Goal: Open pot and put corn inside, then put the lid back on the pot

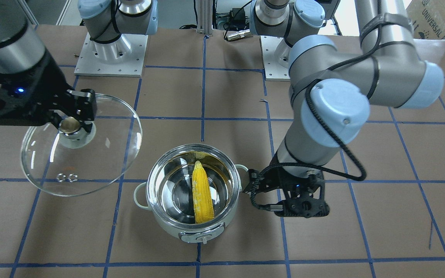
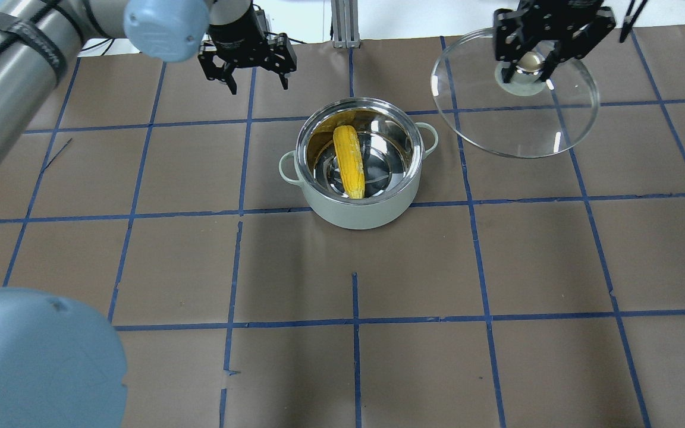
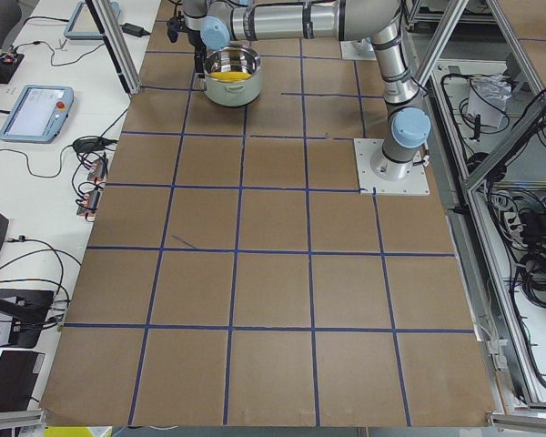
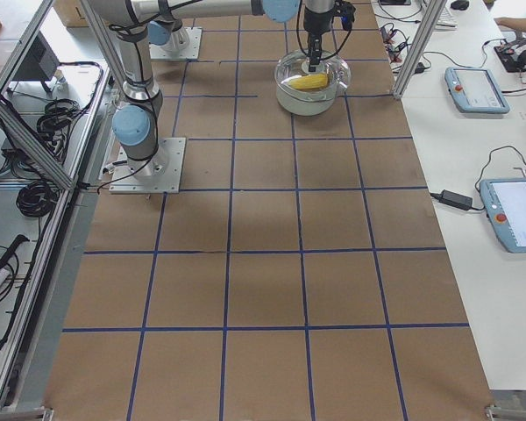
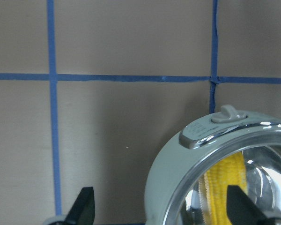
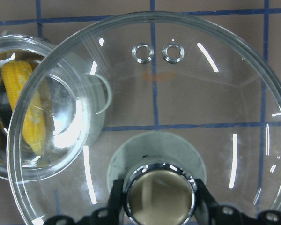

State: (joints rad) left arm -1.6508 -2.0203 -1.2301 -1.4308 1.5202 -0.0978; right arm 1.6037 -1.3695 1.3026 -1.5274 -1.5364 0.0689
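The mint-green pot (image 2: 360,214) (image 1: 176,231) stands open at the table's middle, its knob facing away from the robot. The yellow corn (image 2: 349,161) lies inside it on the steel bottom (image 1: 201,193). My right gripper (image 2: 530,65) is shut on the knob of the clear glass lid (image 2: 515,128) and holds it about level in the air, off to the pot's right (image 1: 102,154). In the right wrist view the lid (image 6: 178,93) partly overlaps the pot and corn (image 6: 25,103). My left gripper (image 2: 258,83) is open and empty, just beyond the pot's left side (image 5: 161,211).
The brown table is crossed by blue tape lines (image 2: 354,324). The two arm bases (image 1: 110,50) sit at the robot's edge. Tablets and cables (image 4: 478,88) lie on a white bench beyond the far edge.
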